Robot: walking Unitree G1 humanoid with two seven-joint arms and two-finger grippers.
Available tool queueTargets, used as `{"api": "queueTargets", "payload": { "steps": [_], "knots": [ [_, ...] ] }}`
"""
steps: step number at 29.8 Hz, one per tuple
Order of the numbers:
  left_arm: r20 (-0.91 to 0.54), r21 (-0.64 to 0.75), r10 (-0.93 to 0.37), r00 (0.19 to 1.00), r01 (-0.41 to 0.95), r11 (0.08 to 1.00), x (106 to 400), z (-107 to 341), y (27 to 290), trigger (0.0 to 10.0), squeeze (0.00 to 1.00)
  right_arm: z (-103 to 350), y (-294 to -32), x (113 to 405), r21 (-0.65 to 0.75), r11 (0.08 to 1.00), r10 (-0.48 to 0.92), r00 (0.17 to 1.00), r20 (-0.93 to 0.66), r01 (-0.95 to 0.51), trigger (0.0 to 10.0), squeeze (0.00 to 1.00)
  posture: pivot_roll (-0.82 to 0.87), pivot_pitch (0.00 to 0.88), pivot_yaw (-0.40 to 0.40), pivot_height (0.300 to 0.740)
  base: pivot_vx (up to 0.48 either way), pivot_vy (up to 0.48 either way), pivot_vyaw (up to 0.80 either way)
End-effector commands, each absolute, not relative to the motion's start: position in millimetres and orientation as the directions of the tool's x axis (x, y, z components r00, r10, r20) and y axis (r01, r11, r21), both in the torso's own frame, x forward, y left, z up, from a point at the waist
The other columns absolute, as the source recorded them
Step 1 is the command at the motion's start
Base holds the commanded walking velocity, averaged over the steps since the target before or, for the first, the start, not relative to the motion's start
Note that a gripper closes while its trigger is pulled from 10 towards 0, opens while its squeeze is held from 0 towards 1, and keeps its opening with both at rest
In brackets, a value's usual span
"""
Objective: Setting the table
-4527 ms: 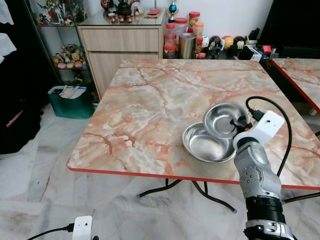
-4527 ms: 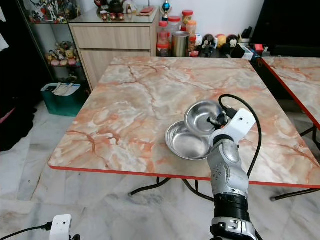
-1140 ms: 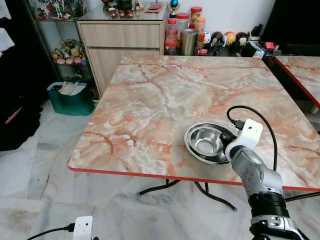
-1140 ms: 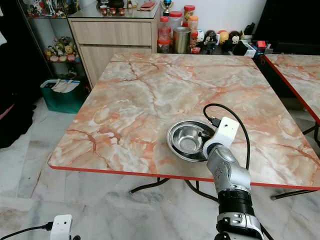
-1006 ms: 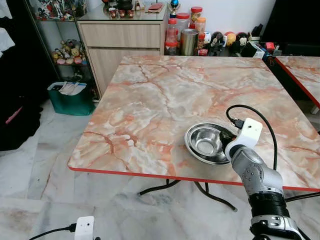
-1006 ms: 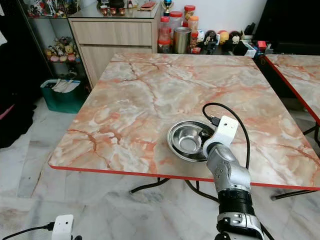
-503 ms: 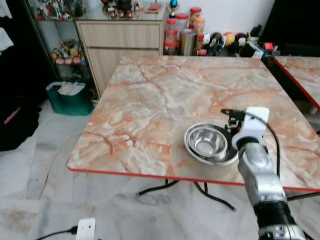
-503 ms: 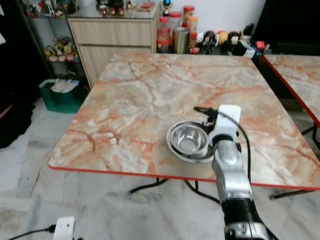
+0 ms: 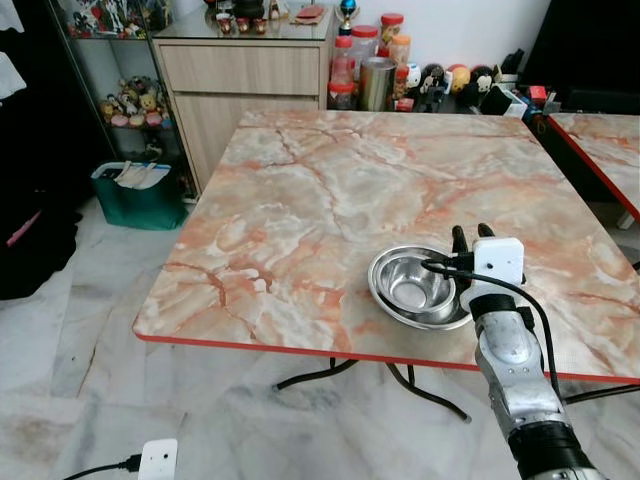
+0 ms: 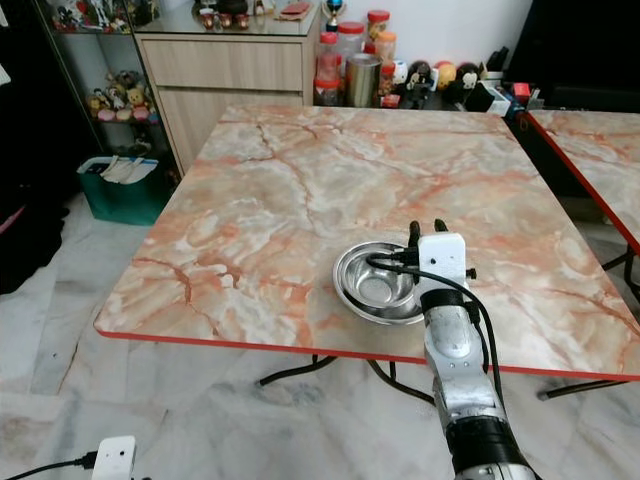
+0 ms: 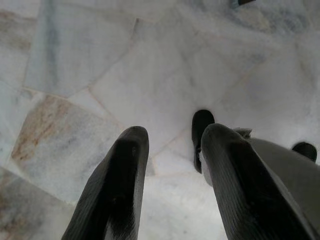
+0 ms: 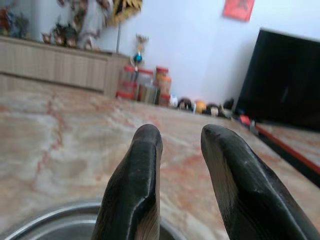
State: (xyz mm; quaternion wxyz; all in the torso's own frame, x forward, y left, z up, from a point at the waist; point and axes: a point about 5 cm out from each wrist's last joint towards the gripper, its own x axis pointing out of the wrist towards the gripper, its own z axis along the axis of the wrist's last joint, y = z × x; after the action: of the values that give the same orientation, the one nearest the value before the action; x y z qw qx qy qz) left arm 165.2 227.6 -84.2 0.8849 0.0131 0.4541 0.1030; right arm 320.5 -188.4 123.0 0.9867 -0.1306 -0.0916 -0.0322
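Presently, right gripper: its two black fingers stand parted with nothing between them, raised just above the far-right rim of the bowls and pointing across the table toward the far edge
Right gripper, purpose: judged as released, since the wrist view has the fingertips over the steel rim with open air between them; the hold on the bowls looks given up so they can sit on their own
Steel bowls: a smaller one nested inside a wider one, both upright and resting flat on the table near the middle of its front edge
Bowls, purpose: stacked together they take one spot at the front edge, within the arm's reach; as a place setting they would likely need separating or moving to a seat
Table: marble-patterned top with a red edge, the rest of it bare, so any other spot is free for a setting
Left gripper: hangs idle at the robot's side over the pale stone floor, fingers spread and holding nothing
Beyond the far edge: a wooden cabinet and a row of jars against the wall
Second table: same pattern, off past the right edge
Step in hand, my reading: bowls delivered, the arm free to draw clear
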Motion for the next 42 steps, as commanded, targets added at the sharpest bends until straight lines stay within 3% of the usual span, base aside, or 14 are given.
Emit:
{"api": "queueTargets", "payload": {
  "steps": [1, 29, 38, 40, 42],
  "knots": [
    [-0.796, 0.106, 0.184, 0.577, -0.168, 0.980, 168.5, -84.1, 221.4, 10.0, 0.00, 118.3, -189.7, 315.5, -0.273, 0.958, -0.032, 0.982, 0.188, 0.083, 10.0, 0.00, 0.01, 0.000, -0.023, 0.740, 0.000, -0.371, 0.00],
    [-0.762, 0.091, 0.182, 0.622, -0.175, 0.980, 176.9, -80.1, 216.9, 10.0, 0.00, 90.1, -203.6, 266.0, -0.298, 0.947, -0.075, 0.986, 0.147, 0.116, 10.0, 0.00, 0.00, 0.000, -0.038, 0.740, 0.000, -0.368, 0.00],
    [-0.759, 0.090, 0.182, 0.625, -0.176, 0.980, 178.7, -79.3, 216.6, 10.0, 0.00, 59.2, -226.6, 258.4, -0.160, 0.941, -0.301, 0.954, -0.003, 0.297, 10.0, 0.00, 0.00, 0.000, -0.034, 0.740, 0.000, -0.361, 0.00],
    [-0.758, 0.092, 0.183, 0.626, -0.176, 0.980, 179.6, -78.9, 216.8, 10.0, 0.00, 35.1, -239.1, 255.2, -0.090, 0.913, -0.407, 0.899, -0.165, 0.397, 10.0, 0.00, 0.00, 0.000, -0.026, 0.740, 0.000, -0.352, 0.00],
    [-0.757, 0.092, 0.183, 0.627, -0.175, 0.980, 180.1, -78.6, 216.8, 10.0, 0.00, 23.7, -241.6, 253.5, -0.083, 0.906, -0.422, 0.874, -0.242, 0.415, 10.0, 0.00, 0.00, 0.000, -0.024, 0.740, 0.000, -0.343, 0.00]
  ]
}}
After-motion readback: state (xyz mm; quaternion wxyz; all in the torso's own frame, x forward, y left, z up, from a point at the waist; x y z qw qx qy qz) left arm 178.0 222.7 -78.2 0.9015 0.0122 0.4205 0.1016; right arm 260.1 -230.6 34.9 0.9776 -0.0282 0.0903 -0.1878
